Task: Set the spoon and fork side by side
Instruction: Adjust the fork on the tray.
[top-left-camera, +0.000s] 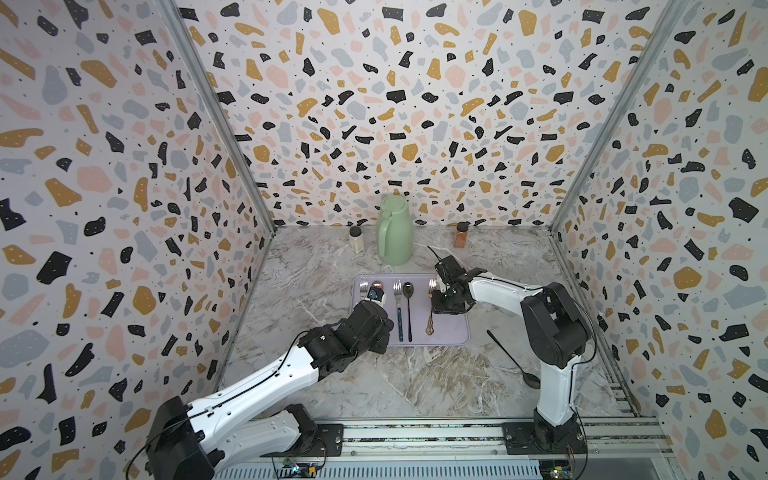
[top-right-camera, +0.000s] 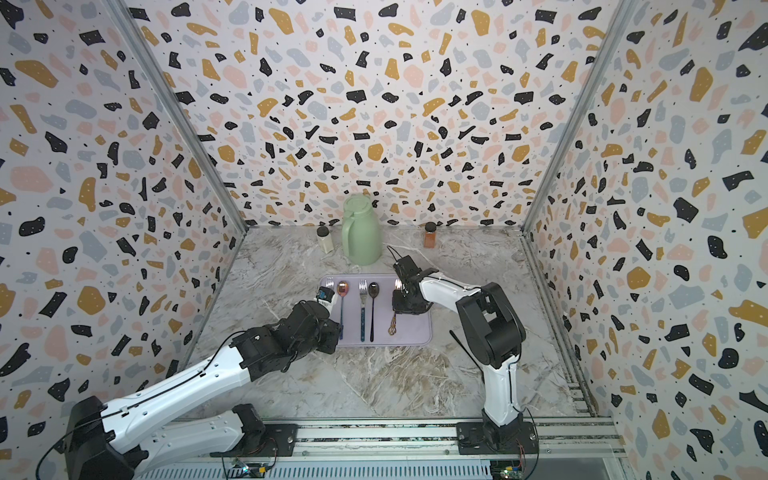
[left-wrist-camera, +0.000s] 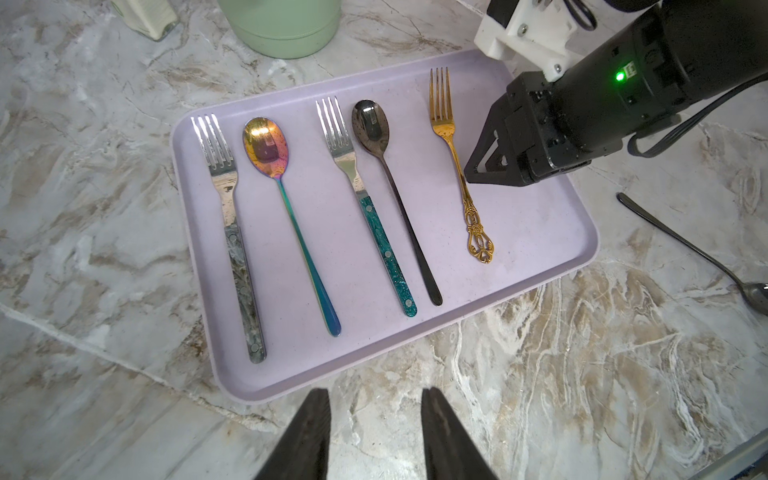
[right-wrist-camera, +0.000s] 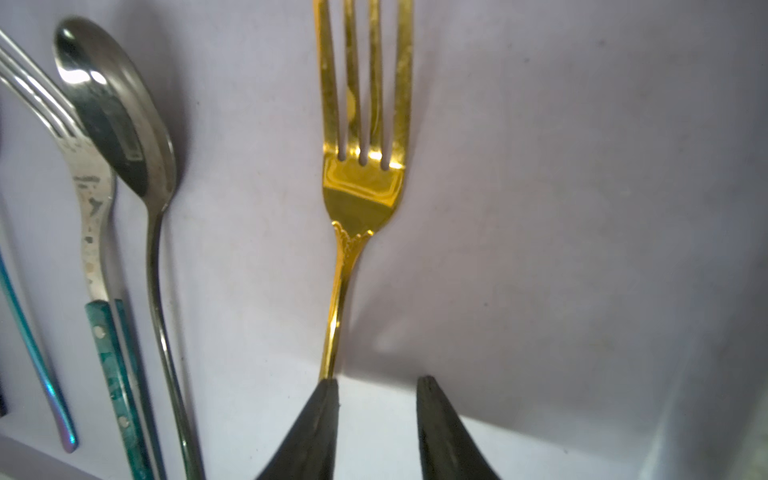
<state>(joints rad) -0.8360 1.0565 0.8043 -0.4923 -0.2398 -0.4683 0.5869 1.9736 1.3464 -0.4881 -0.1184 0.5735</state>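
The right fingers (right-wrist-camera: 316, 419) stand parted, empty; the gold fork (right-wrist-camera: 361, 195) lies with its handle at one fingertip.

Three walls closed the space in, a back wall (top-left-camera: 399, 104) and two side walls (top-left-camera: 83, 208), all papered in a terrazzo print of black, ochre, pink and grey-blue chips on white. Bare metal posts (top-left-camera: 218, 116) ran up the two rear corners where the walls met. Below lay a bench (top-left-camera: 415, 382) of grey-and-brown veined marble, evenly lit with only soft shadows, and a ribbed aluminium rail (top-left-camera: 415, 436) ran along its front edge.
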